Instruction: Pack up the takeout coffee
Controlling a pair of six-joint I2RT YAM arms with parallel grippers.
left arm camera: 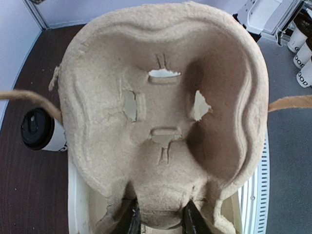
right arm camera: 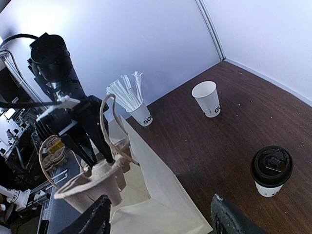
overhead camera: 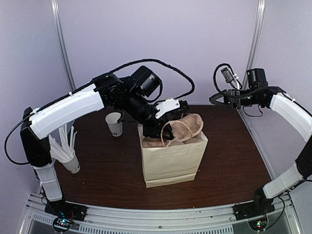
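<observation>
- Left end effector (left arm camera: 161, 222) grips pulp carrier (left arm camera: 161, 112) at the mouth of the bag (overhead camera: 170, 158).
- Right end effector (right arm camera: 163, 219) open, empty; takeout coffee (right arm camera: 271, 170) upright on counter (right arm camera: 234, 126), lower right of its frame; likely its pick.

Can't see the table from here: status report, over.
Left gripper shut on carrier at bag mouth. Right gripper open, empty. Coffee upright on table, lidded, untouched. Carrier blocks the bag.

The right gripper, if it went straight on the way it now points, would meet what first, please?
Probably the bag: its pale side lies right ahead of the open right gripper. Depth is unclear, so it might pass on to the table.
</observation>
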